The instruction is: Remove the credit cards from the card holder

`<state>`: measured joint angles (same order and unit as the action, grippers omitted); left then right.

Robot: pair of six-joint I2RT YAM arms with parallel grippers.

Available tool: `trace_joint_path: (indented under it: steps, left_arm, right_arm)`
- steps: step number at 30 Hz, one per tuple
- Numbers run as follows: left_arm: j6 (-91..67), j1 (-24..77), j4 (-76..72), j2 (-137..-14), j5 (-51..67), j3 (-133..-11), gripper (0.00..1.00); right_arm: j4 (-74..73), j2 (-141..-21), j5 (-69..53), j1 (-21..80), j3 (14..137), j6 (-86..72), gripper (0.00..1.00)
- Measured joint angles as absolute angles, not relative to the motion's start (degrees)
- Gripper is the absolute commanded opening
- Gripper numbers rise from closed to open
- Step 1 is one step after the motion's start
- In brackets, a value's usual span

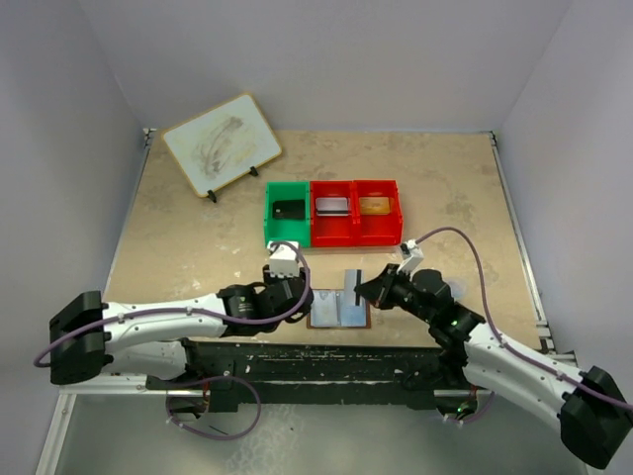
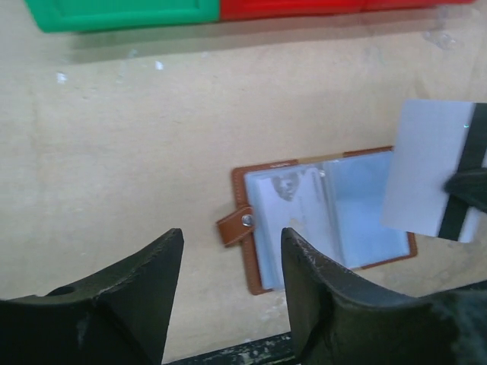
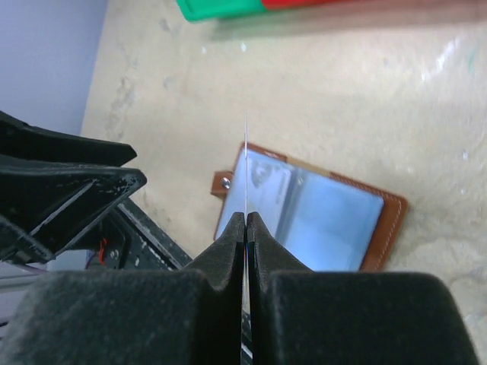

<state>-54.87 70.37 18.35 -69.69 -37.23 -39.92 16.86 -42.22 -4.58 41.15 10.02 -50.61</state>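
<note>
1. The table (image 1: 178, 247) has a beige, mottled, stone-like top with pale blotches. In the top view a dark scuffed rail runs along its 6 o'clock edge, by the arm bases.
2. Plain pale grey walls (image 1: 316, 59) close the table in at 9, 12 and 3 o'clock.
3. At the table's 11 o'clock corner a white board (image 1: 222, 144) with a tan rim leans on a small dark stand. It bears only faint brownish smudges, nothing legible.
4. Near mid-table a green bin (image 1: 267, 213) and two red bins (image 1: 354, 240) stand in a row, touching. The green one holds a dark flat item, the middle one a grey one, and the one at 3 o'clock a tan one.
5. The card holder (image 1: 331, 312) lies open and flat at the table's 6 o'clock, at 6 o'clock from the bins. Its brown leather rim frames pale blue-grey panels (image 2: 319, 213), and its snap tab (image 2: 236, 226) sticks out at 9 o'clock. One pocket shows a faint print, too blurred to read.
6. The left gripper (image 2: 232, 243) hovers at the holder's 9 o'clock side, fingers spread with nothing between them.
7. The right gripper (image 3: 246, 220) sits at the holder's 2 o'clock, its fingers pressed onto a card (image 2: 422, 171). The card is pale grey with a black stripe and is held broad side up above the open holder (image 3: 327, 220); no lettering on it can be made out.
</note>
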Motion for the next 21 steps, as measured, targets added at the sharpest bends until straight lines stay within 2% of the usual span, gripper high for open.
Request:
trace_joint_path:
  steps: [6,11,16,21]
  left_arm:
    - [-54.4,65.8,30.8,-63.3,-43.3,-42.7,0.62]
    - [-54.4,61.3,39.3,-63.2,-47.7,-46.8,0.65]
    - [-51.6,58.5,42.6,-62.2,-49.2,-48.7,0.67]
    - [-47.7,48.6,42.3,-59.8,-47.0,-48.7,0.68]
  right_arm:
    - [14.5,-38.3,-3.5,41.1,15.0,-43.4,0.00]
    - [12.6,-38.2,-3.5,41.8,18.7,-37.9,0.00]
    - [12.1,-38.4,-1.4,45.6,20.6,-33.2,0.00]
    - [9.9,-41.5,2.7,50.9,24.1,-27.2,0.00]
